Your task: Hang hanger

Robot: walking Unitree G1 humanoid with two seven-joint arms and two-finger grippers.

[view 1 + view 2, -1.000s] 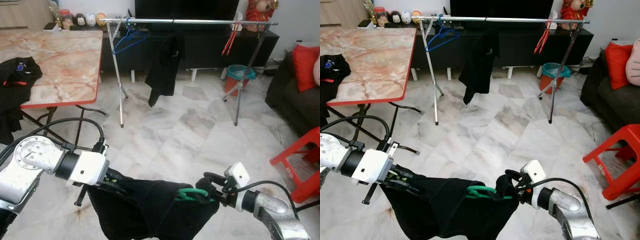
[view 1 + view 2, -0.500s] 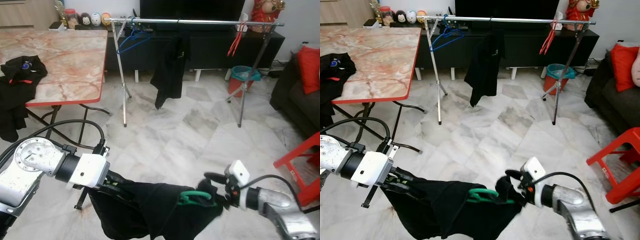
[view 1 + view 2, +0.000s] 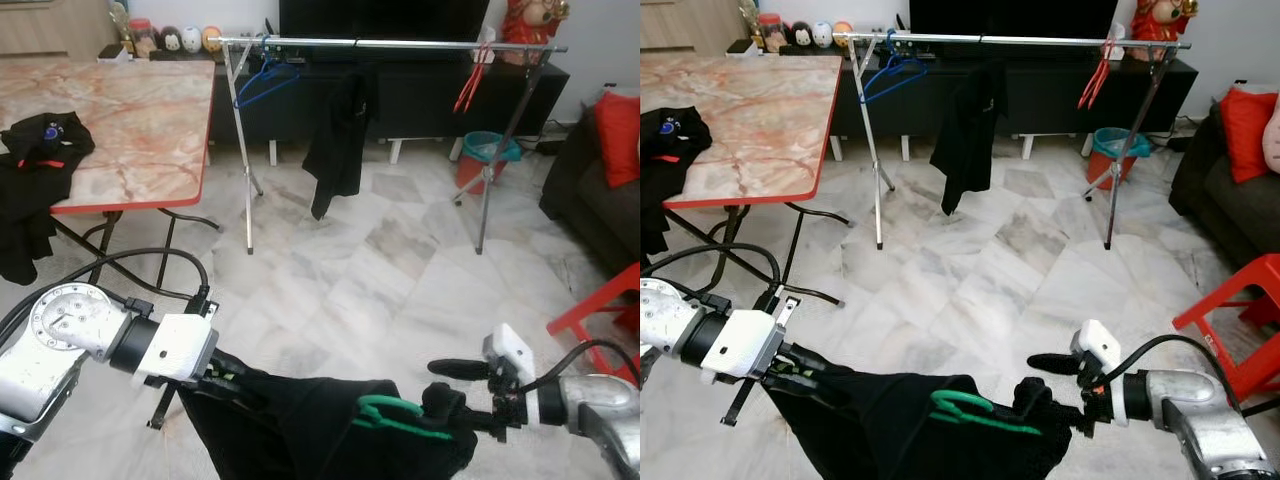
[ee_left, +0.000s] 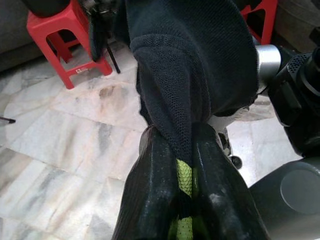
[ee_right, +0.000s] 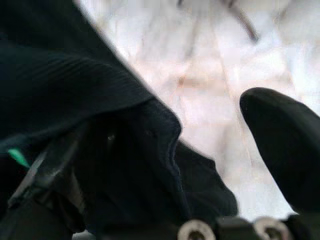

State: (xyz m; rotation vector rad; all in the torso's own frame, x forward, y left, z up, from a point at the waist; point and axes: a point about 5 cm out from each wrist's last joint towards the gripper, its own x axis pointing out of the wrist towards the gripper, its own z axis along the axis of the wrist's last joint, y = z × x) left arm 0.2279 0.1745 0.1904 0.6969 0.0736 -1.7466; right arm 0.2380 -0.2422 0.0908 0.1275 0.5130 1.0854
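While the green hanger (image 3: 975, 412) sat inside the black garment (image 3: 310, 425), it hung low over the marble floor (image 3: 350, 280) between both sets of jaws. The left gripper (image 4: 182, 192) was clamped on one end of the cloth. The right gripper (image 3: 1055, 385) had its jaws spread apart, one finger free above the cloth. Well beyond stood the clothes rail (image 3: 390, 43).

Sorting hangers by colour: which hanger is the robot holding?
The green hanger, threaded inside the black garment held between the grippers; the blue hanger and red hanger hang on the rail.
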